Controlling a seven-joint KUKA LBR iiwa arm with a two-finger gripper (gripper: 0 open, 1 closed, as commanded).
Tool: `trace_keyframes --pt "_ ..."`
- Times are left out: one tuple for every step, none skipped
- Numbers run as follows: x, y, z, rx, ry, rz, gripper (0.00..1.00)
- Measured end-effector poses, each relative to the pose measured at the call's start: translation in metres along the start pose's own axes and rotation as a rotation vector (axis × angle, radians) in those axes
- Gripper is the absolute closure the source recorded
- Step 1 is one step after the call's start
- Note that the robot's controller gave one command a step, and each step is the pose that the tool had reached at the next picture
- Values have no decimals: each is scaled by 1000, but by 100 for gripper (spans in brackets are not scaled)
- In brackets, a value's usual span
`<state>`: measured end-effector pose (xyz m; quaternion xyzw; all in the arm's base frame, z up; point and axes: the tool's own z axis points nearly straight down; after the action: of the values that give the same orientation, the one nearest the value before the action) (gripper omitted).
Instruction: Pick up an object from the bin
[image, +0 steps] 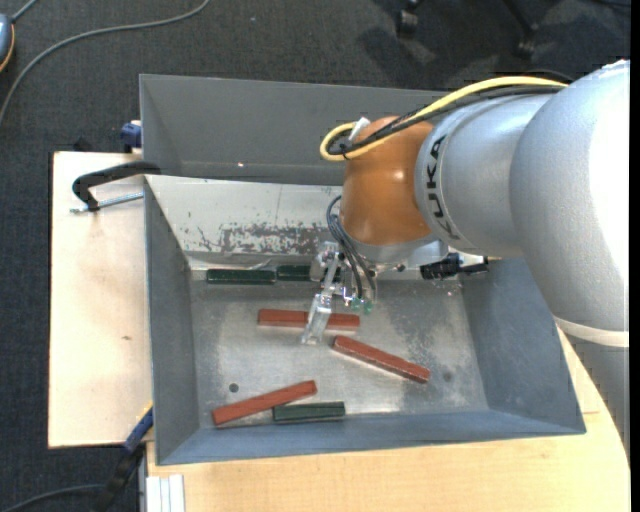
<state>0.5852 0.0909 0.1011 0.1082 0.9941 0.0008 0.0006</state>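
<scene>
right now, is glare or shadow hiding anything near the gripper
Camera view: bright glare on the bin's back wall, none on the floor; the red stick under the gripper reads plainly; the dark green stick at the wall's foot is dim but distinct.

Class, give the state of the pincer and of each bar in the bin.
Pincer: low over middle red bar.
Middle red bar: lying flat, under the pincer.
Right red bar: flat, slanted, free.
Front red bar: flat, slanted, free.
Front green bar: flat, free.
Back green bar: flat by back wall.
</scene>
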Motion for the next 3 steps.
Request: trace_keyframes --pt "5 15 30 -1 0 109 0" --pt "4 16 29 -1 -2 107 0" --pt "4 16 29 -1 -3 107 100"
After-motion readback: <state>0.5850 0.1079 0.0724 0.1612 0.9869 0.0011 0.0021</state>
